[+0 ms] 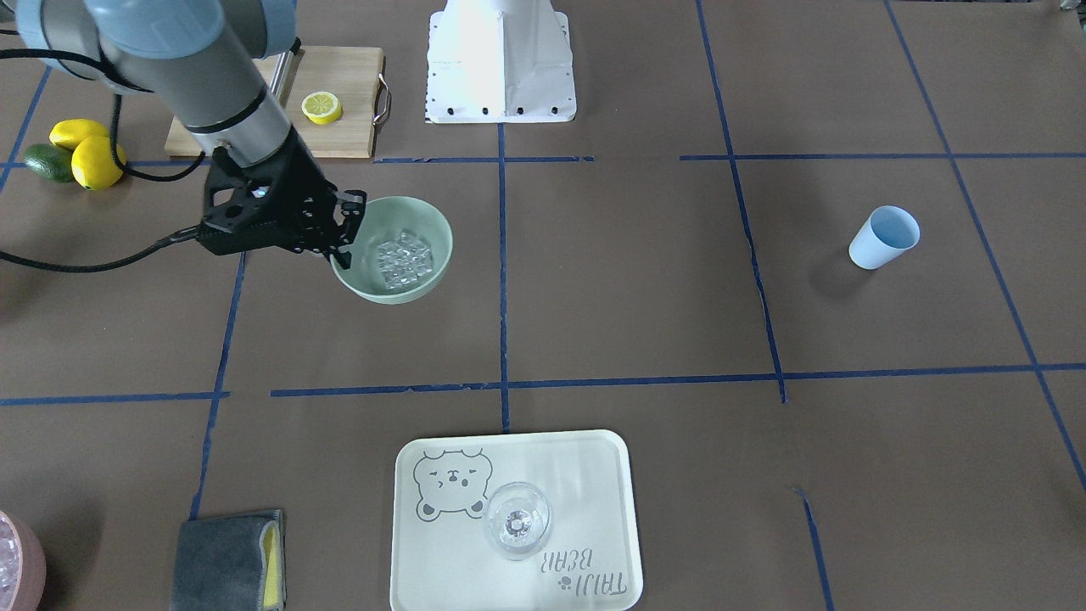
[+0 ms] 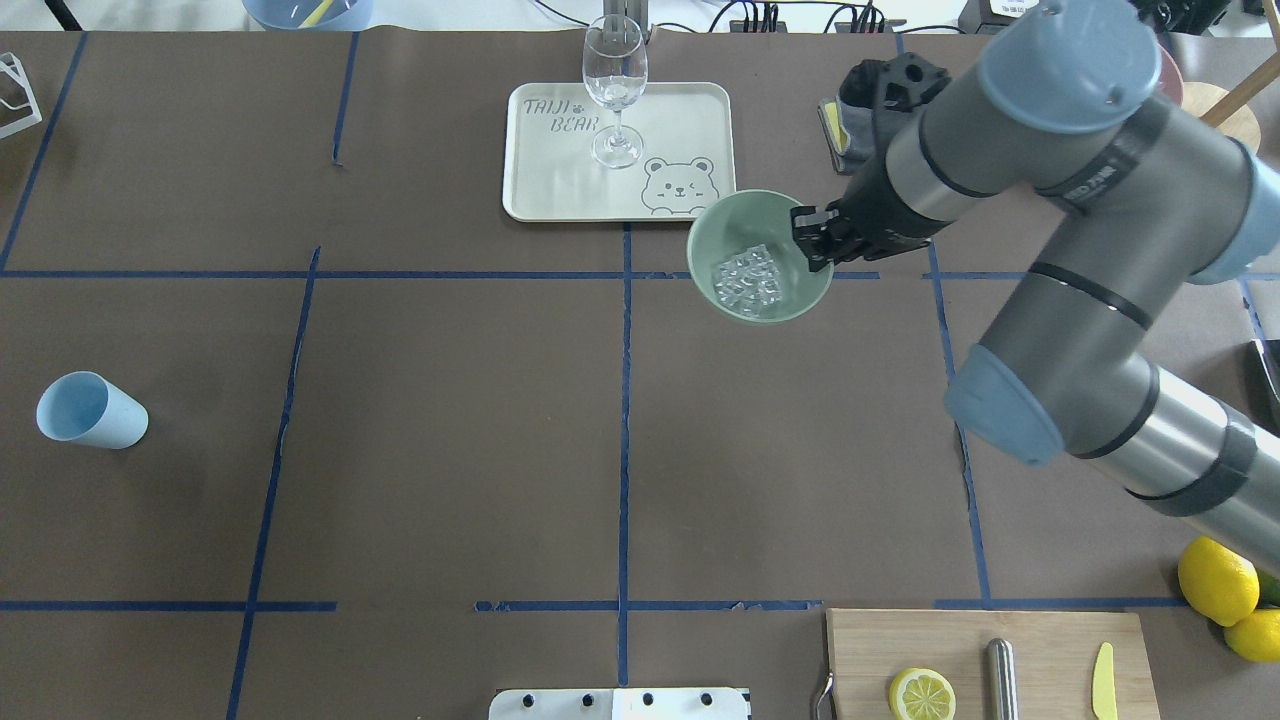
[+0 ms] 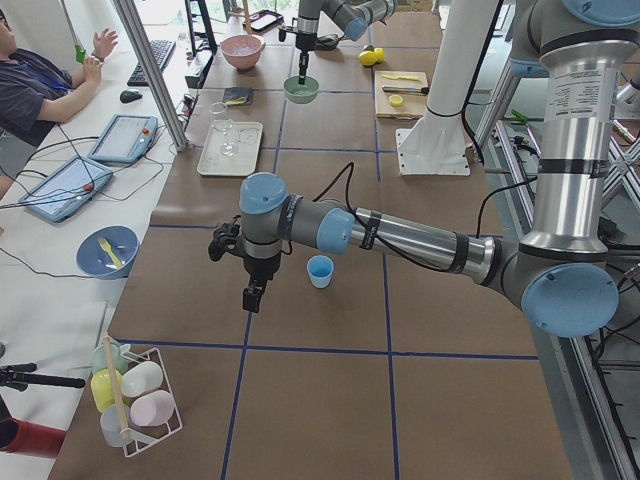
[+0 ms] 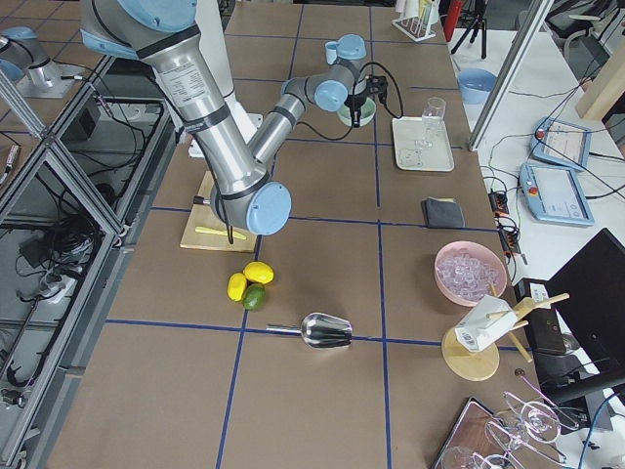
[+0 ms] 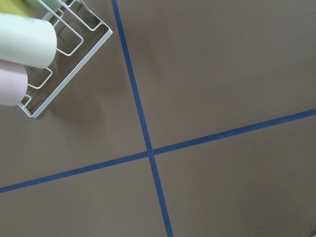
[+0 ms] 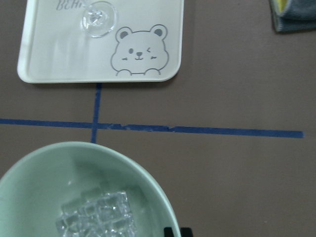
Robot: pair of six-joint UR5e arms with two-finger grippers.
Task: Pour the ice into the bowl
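The pale mint-green bowl hangs above the table, left of centre in the front-facing view. My right gripper is shut on its rim, one finger inside and one outside. A heap of clear ice cubes lies in the bowl's bottom. From overhead, the bowl overlaps the tray's near corner, with the right gripper on its right rim. The right wrist view looks down into the bowl and onto the ice. My left gripper shows only in the exterior left view, near the blue cup; I cannot tell whether it is open.
A cream bear tray carries a wine glass. Pink bowl of clear pieces, metal scoop and lemons sit on the right side. Cutting board with a lemon half, grey cloth. A person sits beside the table.
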